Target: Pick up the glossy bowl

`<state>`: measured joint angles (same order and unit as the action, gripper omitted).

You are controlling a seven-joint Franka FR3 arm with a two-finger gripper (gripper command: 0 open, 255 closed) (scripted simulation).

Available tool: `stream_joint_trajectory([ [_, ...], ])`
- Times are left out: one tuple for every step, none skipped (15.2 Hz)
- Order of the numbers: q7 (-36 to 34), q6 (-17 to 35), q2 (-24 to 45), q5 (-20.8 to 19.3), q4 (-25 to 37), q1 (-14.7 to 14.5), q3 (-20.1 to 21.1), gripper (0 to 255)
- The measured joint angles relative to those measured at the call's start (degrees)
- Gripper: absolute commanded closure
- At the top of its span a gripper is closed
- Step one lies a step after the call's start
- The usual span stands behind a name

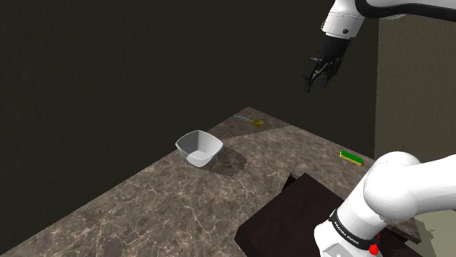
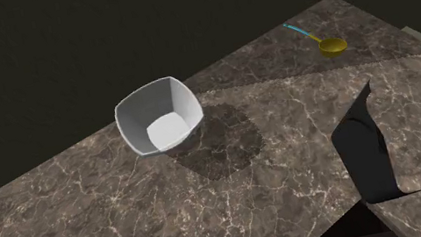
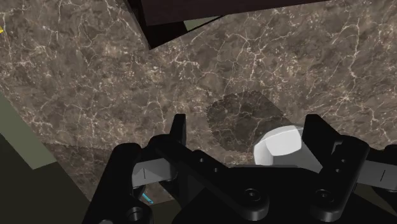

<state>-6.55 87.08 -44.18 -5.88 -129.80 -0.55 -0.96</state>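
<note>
The bowl is pale grey-white with a squarish rounded rim, and it stands upright on the dark marble counter. In the second exterior view the bowl is empty and casts a round shadow beside it. My black gripper hangs high above the counter, well off to the shoulder view's right of the bowl. It is open with nothing between its fingers. From the wrist, the fingers stand wide apart, and the bowl lies far below, partly hidden behind the hand.
A gold spoon with a turquoise handle lies near the counter's far corner. A green and yellow sponge rests by the shoulder view's right edge. The dark stand overlaps the counter's near side. Dark walls rise behind the counter.
</note>
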Motion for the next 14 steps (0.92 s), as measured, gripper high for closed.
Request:
stream_joint_trajectory([
  [0.0, 0.0, 0.0, 0.0, 0.0, 0.0, 0.0, 0],
  [-0.2, 0.9, 0.6, 0.1, -0.3, -0.1, 0.2, 0],
  [-0.3, 2.0, 1.4, 0.3, -0.7, -0.3, 0.4, 0],
  [-0.5, 3.4, 2.1, 0.5, -1.3, -0.6, 0.6, 0],
  [-1.0, 5.1, 3.8, 0.8, -1.4, -0.9, 1.1, 0],
  [-1.2, 7.2, 4.6, 0.9, -2.6, -1.1, 1.4, 0],
  [-1.4, 9.1, 5.9, 1.1, -3.2, -1.4, 1.6, 0],
  [-1.5, 10.5, 7.1, 1.2, -3.4, -1.6, 1.8, 0],
  [-1.5, 12.0, 8.6, 1.2, -3.4, -1.7, 1.9, 0],
  [-1.8, 13.5, 10.4, 1.4, -3.0, -2.0, 2.3, 0],
  [-2.0, 15.1, 11.8, 1.5, -3.2, -2.2, 2.6, 0],
  [-2.3, 17.1, 13.5, 1.6, -3.6, -2.5, 2.9, 0],
  [-2.8, 18.9, 15.1, 1.9, -3.8, -2.9, 3.5, 0],
  [-2.8, 20.7, 16.6, 1.8, -4.0, -3.0, 3.6, 0],
])
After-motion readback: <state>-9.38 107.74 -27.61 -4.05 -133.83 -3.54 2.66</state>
